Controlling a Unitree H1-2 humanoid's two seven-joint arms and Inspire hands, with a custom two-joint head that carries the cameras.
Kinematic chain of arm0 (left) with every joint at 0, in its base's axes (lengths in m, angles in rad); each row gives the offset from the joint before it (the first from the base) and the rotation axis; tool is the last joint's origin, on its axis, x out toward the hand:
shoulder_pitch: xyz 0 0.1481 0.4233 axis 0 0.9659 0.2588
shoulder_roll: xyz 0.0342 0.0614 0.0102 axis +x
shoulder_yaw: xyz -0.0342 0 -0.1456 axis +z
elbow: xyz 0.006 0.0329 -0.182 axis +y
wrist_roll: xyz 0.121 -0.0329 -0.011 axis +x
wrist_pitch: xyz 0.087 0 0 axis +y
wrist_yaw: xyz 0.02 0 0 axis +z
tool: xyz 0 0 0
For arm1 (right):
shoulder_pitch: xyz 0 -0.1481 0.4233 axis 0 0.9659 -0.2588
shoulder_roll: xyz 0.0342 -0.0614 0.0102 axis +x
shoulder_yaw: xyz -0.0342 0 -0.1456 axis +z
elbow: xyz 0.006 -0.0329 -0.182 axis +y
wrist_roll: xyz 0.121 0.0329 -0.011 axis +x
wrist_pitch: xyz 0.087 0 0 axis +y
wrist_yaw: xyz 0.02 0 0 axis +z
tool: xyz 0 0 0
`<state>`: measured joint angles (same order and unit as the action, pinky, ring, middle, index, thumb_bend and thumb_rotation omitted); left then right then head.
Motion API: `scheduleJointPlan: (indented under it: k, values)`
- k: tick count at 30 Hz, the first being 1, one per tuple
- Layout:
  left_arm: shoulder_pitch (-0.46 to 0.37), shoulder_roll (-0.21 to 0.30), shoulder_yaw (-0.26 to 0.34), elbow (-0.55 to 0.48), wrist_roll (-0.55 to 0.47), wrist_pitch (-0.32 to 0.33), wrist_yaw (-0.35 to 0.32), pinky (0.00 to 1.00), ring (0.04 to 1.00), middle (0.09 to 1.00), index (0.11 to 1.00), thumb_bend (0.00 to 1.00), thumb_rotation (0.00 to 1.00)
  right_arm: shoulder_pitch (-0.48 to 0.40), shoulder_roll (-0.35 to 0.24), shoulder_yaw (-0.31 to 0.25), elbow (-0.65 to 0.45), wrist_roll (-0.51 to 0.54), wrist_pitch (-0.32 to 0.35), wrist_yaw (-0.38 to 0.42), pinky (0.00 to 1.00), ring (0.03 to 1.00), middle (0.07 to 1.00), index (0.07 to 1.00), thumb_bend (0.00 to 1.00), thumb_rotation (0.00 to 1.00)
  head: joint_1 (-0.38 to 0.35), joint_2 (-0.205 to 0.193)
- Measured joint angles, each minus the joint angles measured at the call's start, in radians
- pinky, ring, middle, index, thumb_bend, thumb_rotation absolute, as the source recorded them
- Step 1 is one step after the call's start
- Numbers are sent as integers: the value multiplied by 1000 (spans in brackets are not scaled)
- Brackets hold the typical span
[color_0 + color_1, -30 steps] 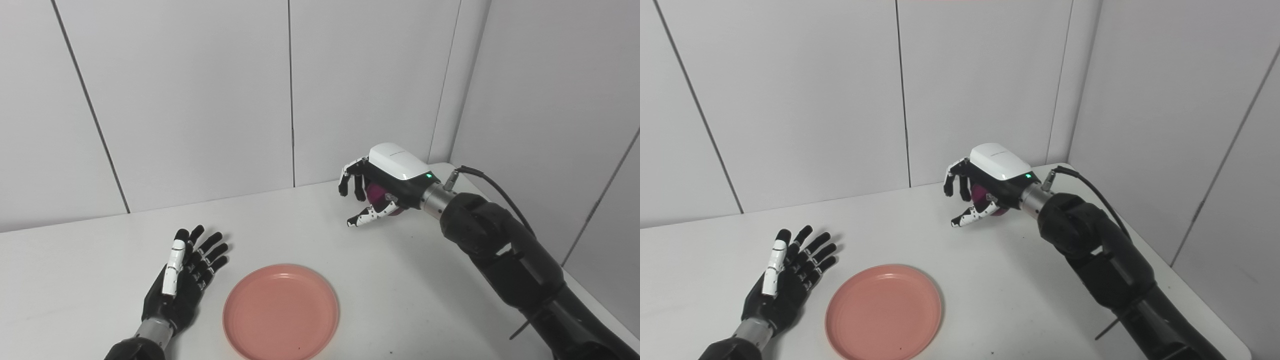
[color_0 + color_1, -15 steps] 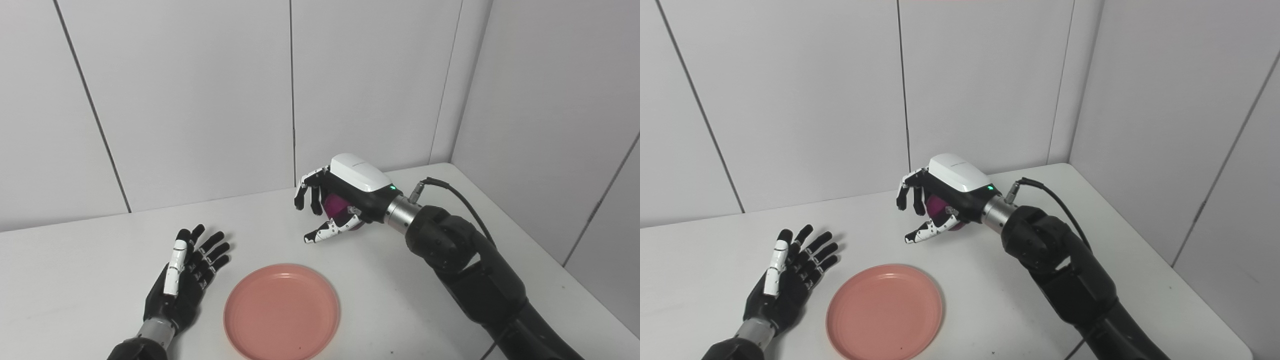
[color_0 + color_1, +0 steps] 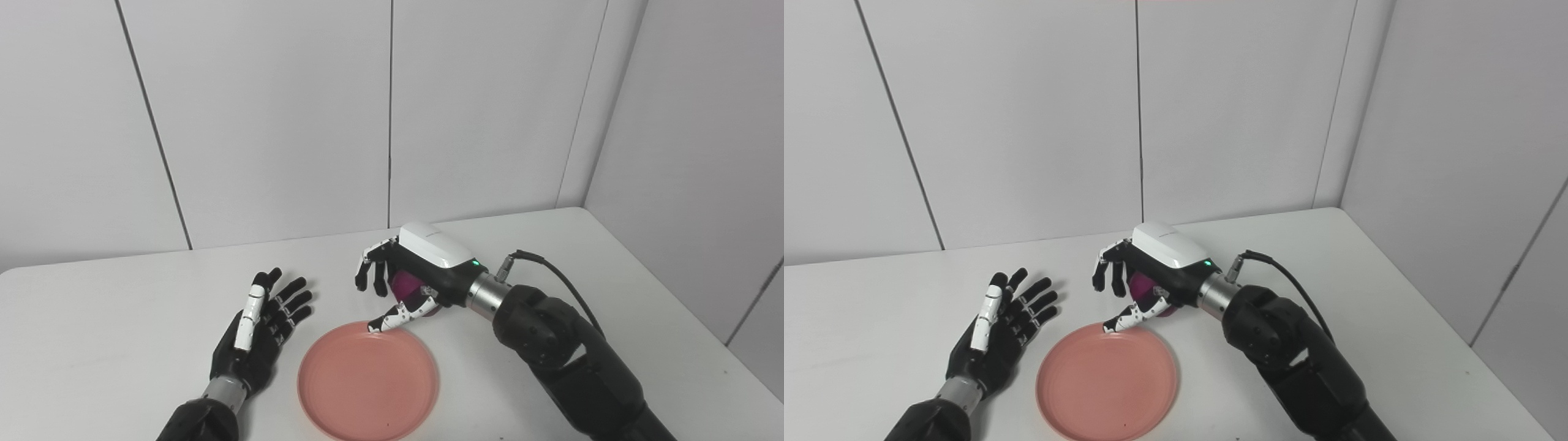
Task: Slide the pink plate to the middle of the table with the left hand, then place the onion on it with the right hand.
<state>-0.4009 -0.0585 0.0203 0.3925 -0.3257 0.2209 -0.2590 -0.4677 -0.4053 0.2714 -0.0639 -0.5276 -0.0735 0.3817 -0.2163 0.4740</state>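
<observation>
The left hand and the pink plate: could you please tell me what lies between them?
Nothing does. In the left eye view, only a narrow strip of bare white table separates the open left hand from the pink plate.

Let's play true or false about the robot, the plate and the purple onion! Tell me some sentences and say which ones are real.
1. The right hand holds the purple onion. True.
2. The onion is lying on the pink plate. False: it is in the right hand, near the plate's far rim.
3. The left hand is open, beside the plate. True.
4. The plate is blue. False: it is pink.
5. The left hand is gripping the plate. False: it lies apart from it, holding nothing.
</observation>
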Motion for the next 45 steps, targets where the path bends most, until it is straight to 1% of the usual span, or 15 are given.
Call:
scheduleJointPlan:
  k: [5, 10, 14, 18, 22, 31, 36, 40, 45]
  values:
    - [2, -12, -6, -4, 5, 0, 4, 873, 847, 849, 983, 680, 786, 27, 8, 35, 27, -30, -34, -11, 227, 288, 373, 485, 497, 154, 23, 9]
    - [10, -30, -11, -14, 7, 0, 9, 873, 844, 852, 987, 678, 786, 45, 17, 52, 63, -47, -65, -35, 233, 295, 379, 485, 496, 152, 34, 14]
    - [12, -31, -12, -18, 7, 0, 9, 871, 844, 850, 984, 675, 785, 61, 19, 68, 93, -69, -110, -64, 234, 298, 380, 485, 496, 150, 35, 15]
    - [17, -31, -14, -27, 7, 1, 16, 869, 840, 849, 977, 665, 783, 78, 21, 70, 124, -86, -144, -93, 232, 299, 381, 484, 496, 150, 34, 18]
    - [18, -31, -16, -28, 7, 1, 24, 869, 844, 850, 975, 669, 782, 91, 26, 74, 129, -88, -150, -99, 236, 305, 386, 485, 496, 150, 31, 18]
    - [18, -31, -17, -29, 7, 1, 25, 858, 836, 846, 972, 660, 780, 92, 30, 87, 126, -110, -150, -97, 249, 316, 392, 486, 496, 150, 28, 15]
    - [18, -31, -17, -29, 7, 1, 25, 873, 848, 857, 982, 663, 779, 92, 34, 95, 122, -117, -150, -91, 240, 305, 384, 486, 497, 149, 28, 14]
    - [18, -31, -17, -28, 7, 1, 25, 863, 841, 847, 977, 659, 776, 92, 38, 97, 120, -120, -150, -84, 230, 293, 375, 486, 497, 149, 29, 12]
    - [18, -32, -18, -28, 7, 1, 25, 865, 844, 846, 981, 659, 780, 91, 41, 97, 111, -120, -150, -77, 238, 305, 386, 487, 496, 147, 35, 8]
